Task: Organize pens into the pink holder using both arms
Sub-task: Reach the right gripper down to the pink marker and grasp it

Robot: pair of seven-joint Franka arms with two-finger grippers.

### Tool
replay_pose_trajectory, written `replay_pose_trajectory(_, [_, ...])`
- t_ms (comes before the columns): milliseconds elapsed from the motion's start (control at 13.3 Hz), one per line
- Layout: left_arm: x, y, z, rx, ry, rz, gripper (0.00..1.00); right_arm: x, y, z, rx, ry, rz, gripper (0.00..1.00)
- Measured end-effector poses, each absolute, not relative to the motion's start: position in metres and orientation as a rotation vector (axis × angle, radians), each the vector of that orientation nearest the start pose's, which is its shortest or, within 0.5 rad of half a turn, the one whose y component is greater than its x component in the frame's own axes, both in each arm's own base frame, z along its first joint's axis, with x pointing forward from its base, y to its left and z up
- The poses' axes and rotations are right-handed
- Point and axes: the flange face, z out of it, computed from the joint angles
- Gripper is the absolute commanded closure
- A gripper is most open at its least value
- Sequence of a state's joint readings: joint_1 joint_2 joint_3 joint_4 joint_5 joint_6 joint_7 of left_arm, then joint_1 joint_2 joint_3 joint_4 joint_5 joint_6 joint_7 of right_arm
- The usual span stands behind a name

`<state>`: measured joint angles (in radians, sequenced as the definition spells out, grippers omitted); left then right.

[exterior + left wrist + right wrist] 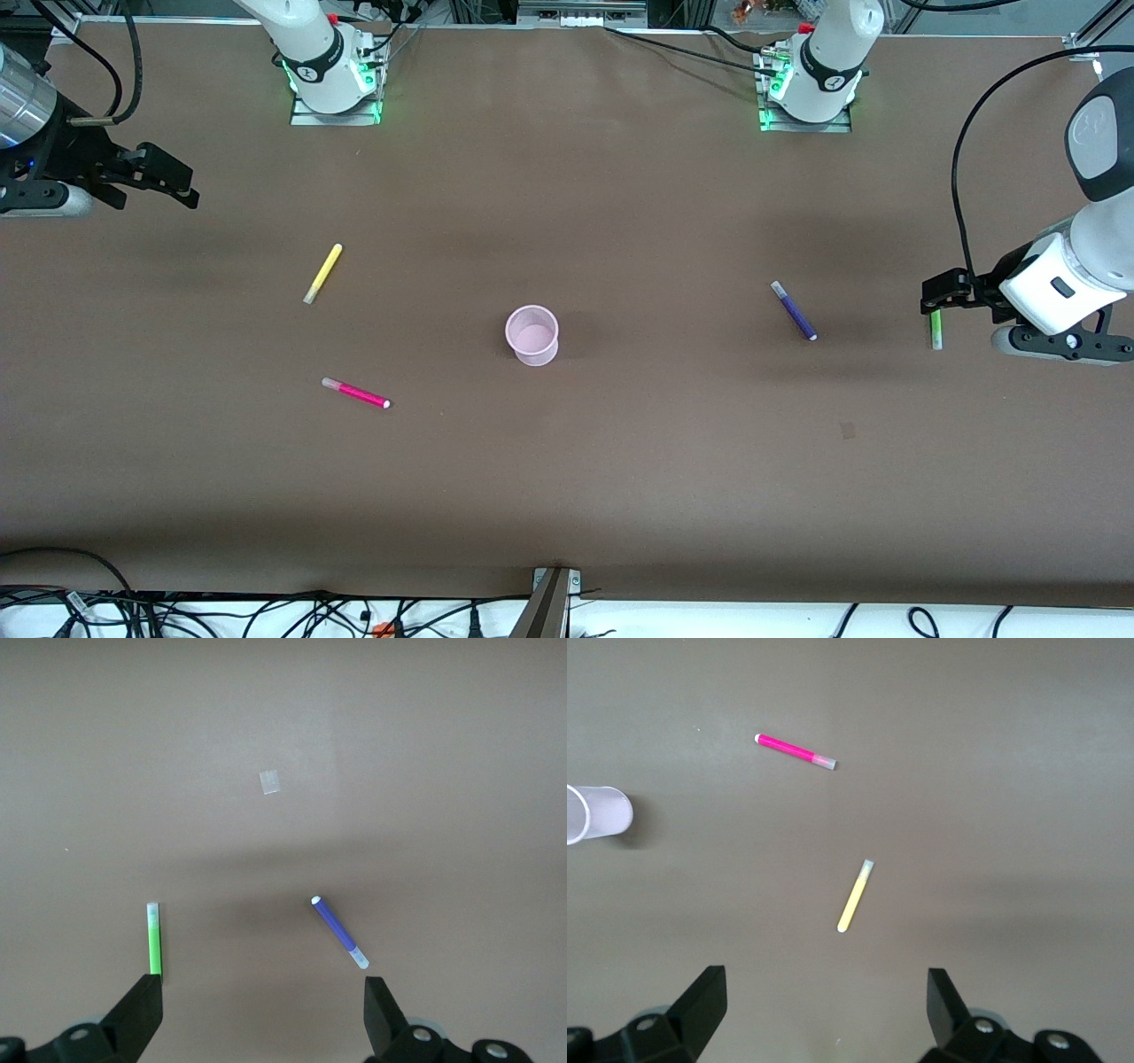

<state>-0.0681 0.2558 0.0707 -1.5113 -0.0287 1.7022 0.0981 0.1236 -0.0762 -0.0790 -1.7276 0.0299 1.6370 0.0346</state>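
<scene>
The pink holder (pixel 532 334) stands upright mid-table, with no pen in it; it also shows in the right wrist view (pixel 594 812). The yellow pen (pixel 323 273) (pixel 856 896) and the magenta pen (pixel 355 392) (pixel 796 751) lie toward the right arm's end. The purple pen (pixel 794 311) (pixel 338 932) and the green pen (pixel 935 330) (pixel 154 940) lie toward the left arm's end. My left gripper (pixel 932 295) (pixel 263 990) is open and empty, up over the green pen. My right gripper (pixel 159 190) (pixel 824 981) is open and empty, up over bare table at its end.
A small pale patch (pixel 848 431) (pixel 269 781) marks the brown table, nearer to the front camera than the purple pen. The arm bases (pixel 335 80) (pixel 806 89) stand at the table's back edge. Cables (pixel 266 611) and a bracket (pixel 554 594) line the near edge.
</scene>
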Motion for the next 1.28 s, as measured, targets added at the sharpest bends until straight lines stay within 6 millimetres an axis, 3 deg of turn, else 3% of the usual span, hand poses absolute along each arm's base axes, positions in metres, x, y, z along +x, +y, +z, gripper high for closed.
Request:
replay_pose_trajectory(754, [0.635,-0.003,0.51,-3.15,0.139,0.102,0.0,0.533,0.022,0.598,-3.115,0.008,0.04,0.0])
replay_pose_trajectory(905, [0.636,-0.002,0.512,-3.15,0.137,0.095,0.0,0.535,0.023,0.592,-3.114,0.151,0.056,0.0])
replay_pose_trajectory(1055, [0.637,-0.002,0.512,-3.15,0.137,0.093,0.0,0.546,0.028,0.572,-3.105,0.362,0.1,0.0])
replay_pose_trajectory(1281, [0.638,-0.002,0.511,-3.149,0.137,0.093,0.0,0.573,0.035,0.518,-3.071,0.692,0.172,0.0])
